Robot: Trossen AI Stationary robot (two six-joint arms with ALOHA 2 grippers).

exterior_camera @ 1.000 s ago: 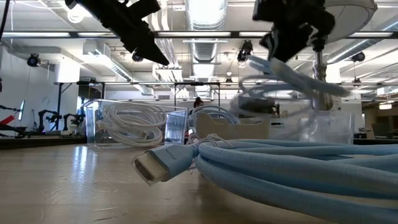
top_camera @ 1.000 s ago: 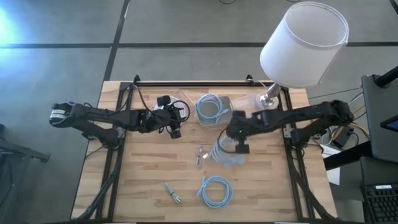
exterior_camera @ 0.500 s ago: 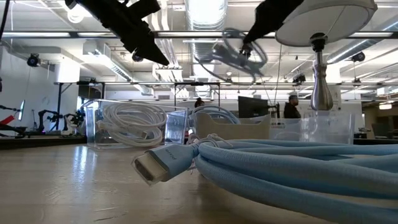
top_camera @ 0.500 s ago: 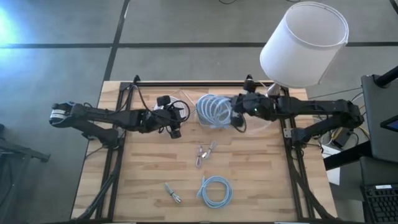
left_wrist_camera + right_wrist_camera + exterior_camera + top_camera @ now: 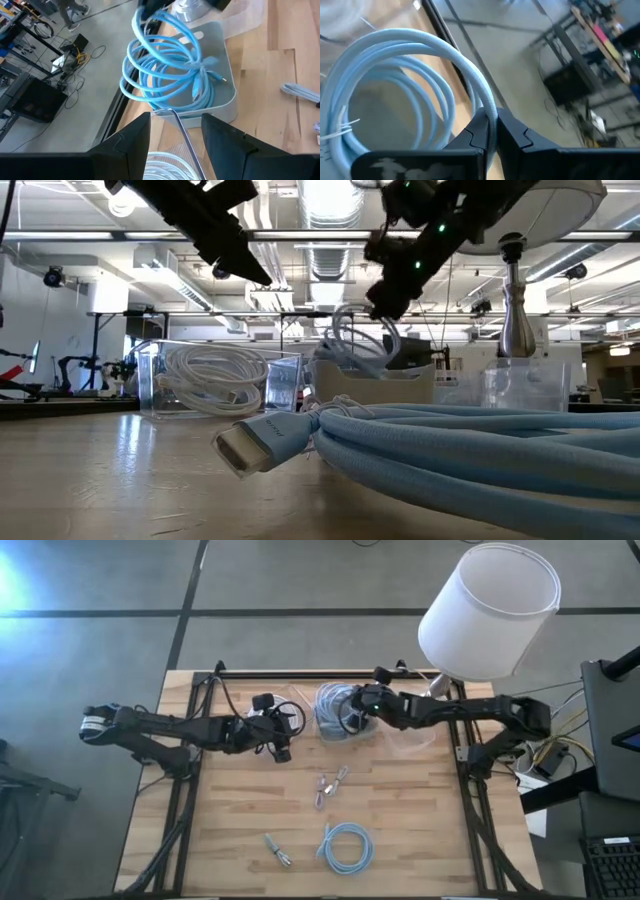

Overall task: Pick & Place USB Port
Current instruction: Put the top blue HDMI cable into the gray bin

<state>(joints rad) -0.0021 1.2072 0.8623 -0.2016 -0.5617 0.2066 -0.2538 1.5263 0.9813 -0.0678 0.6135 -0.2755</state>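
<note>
- Vs 1 s back: right gripper (image 5: 357,708) is no longer over mid-table w/ the cable hanging below it; it's now reaching across to the far side, holding the light-blue cable coil (image 5: 335,710) right over the grey bin (image 5: 220,102). 0.5 s back the coil was swinging higher up in low view; now it's hanging lower (image 5: 360,345), at the bin's rim
- Left arm isn't showing any change: left gripper (image 5: 281,745) is hovering over the clear bin w/ the white coil, fingers (image 5: 131,145) spread apart, gripping nothing
- Left to right, containers along the far edge: clear bin (image 5: 215,385) w/ a white cable coil (image 5: 210,380) lying inside; next the grey bin, blue coil dangling into it, lower loops looking like they're touching the inside, top loop clamped between the right gripper's shut fingers (image 5: 485,131); then another clear tub (image 5: 525,385) by the lamp base (image 5: 515,325), contents too hard to make out
- Loose on the table (image 5: 240,830), nearer side: small cable bundle (image 5: 328,786) at center, a second blue coil (image 5: 346,846) near the front edge, a short plug piece (image 5: 279,853) left of that
- Hidden/unclear: lamp shade (image 5: 488,608) is covering the far right corner in high view; low view foreground is filled by the front coil (image 5: 450,450) and its plug (image 5: 262,445), blocking much of the table; right wrist view is showing mostly coil loops
</note>
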